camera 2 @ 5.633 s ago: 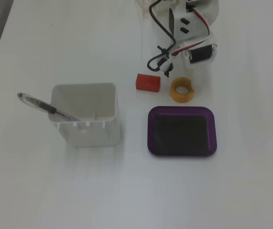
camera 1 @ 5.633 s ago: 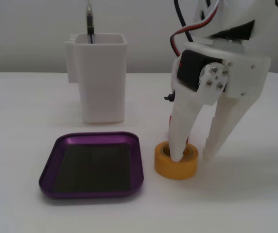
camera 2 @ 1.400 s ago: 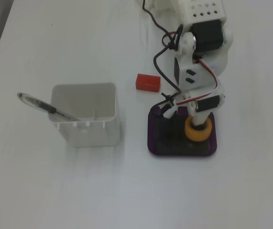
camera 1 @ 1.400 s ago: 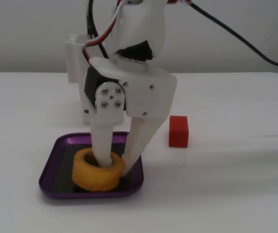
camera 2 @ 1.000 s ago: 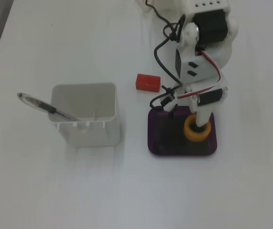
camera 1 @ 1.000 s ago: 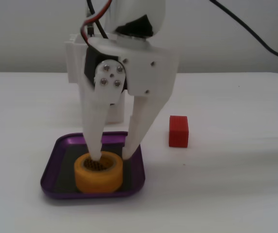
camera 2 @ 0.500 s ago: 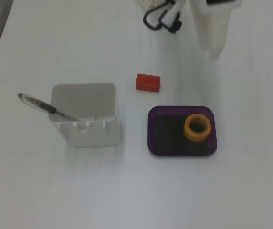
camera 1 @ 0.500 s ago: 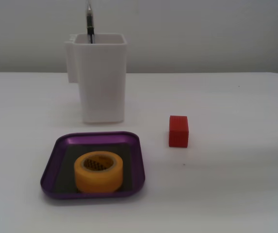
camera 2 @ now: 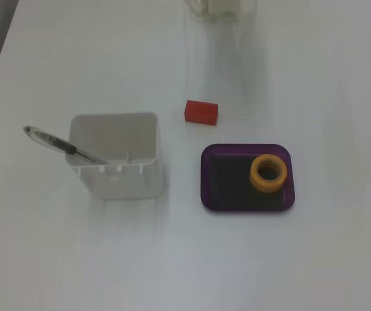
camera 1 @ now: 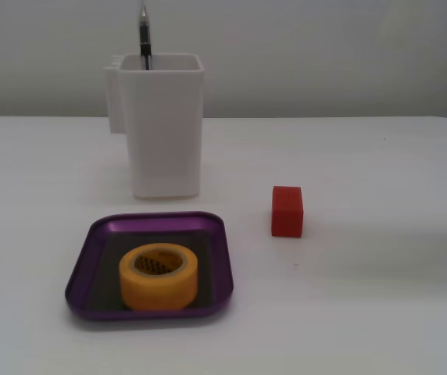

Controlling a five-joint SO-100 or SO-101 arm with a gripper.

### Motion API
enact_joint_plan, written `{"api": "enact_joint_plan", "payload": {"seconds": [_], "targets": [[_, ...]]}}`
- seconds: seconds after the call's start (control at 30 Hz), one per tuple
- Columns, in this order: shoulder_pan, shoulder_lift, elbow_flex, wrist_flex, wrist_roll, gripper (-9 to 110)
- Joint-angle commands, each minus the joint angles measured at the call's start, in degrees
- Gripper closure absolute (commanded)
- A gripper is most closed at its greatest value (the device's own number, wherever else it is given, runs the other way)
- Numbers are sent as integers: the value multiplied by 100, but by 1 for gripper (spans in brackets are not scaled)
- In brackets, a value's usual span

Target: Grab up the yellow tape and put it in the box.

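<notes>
Roll of thick yellow-orange tape (camera 1: 158,276) lies flat inside shallow glossy purple metal tray (camera 1: 91,242), hollow core up; gripper at top edge of overhead view, part open.

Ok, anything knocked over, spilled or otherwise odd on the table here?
Nothing stands out. The yellow tape lies flat inside the purple tray, the red cube sits apart from it, and the white container stands upright with a pen leaning in it.

The tape (camera 1: 159,276) is yellow-orange. The box (camera 1: 98,235) is glossy purple with a dark bottom. The cube (camera 1: 287,211) is red. The container (camera 1: 165,125) and the surface (camera 1: 364,156) are white.
</notes>
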Motion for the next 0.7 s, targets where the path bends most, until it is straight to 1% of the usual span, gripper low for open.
{"api": "enact_joint_plan", "payload": {"seconds": [0.0,0.2,0.37,0.57,0.67], "targets": [[79,1090,1389,-624,9,90],[70,2795,3454,-1459,9,90],[88,4184,4790,-1837,9,90],[105,5695,5933,-1942,18,90],[316,6249,6363,-1881,53,90]]}}
